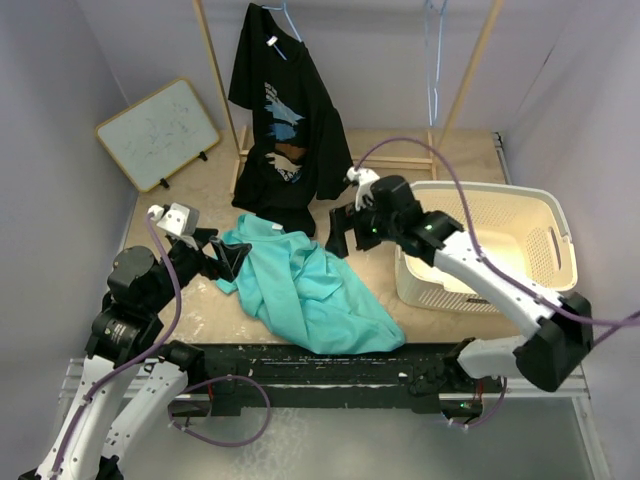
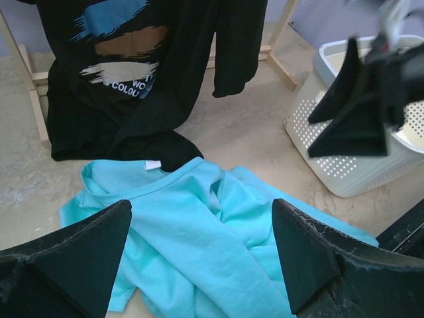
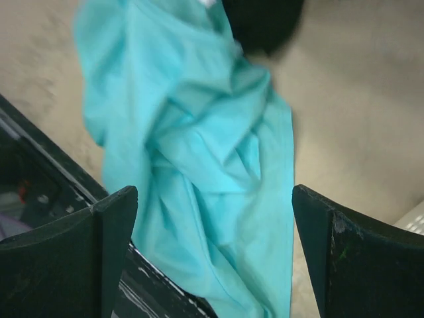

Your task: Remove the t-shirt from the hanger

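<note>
A teal t-shirt (image 1: pixel 310 295) lies crumpled on the bench (image 1: pixel 450 160), from about its middle down to the near edge. It is free of any hanger, and one corner reaches over the dark rail along that edge. At the far edge, an empty light-blue hanger (image 1: pixel 435 60) dangles from the right part of the wooden rack (image 1: pixel 222 80). Judging by that, the teal shirt looks like the garment that was to come off, and that part of the job appears done.

A black t-shirt (image 1: pixel 285 120) with a printed front is still up on a second hanger (image 1: pixel 290 22) at the left part of the rack. Its hem sags down onto the bench, just touching the teal shirt's collar. If the task covers this one as well, it is untouched and all of that work is left.

The left pincer (image 1: pixel 225 258) is spread wide and holds nothing. It is raised high at the teal shirt's left side, with the fabric showing between its fingers in the left wrist view. The right pincer (image 1: pixel 350 225) is also spread and empty. It hovers above the bench between the black shirt's hanging sleeve and the white laundry basket (image 1: pixel 540 215) at the right edge, and its wrist camera looks down on the teal cloth. Neither pincer grips any cloth.
</note>
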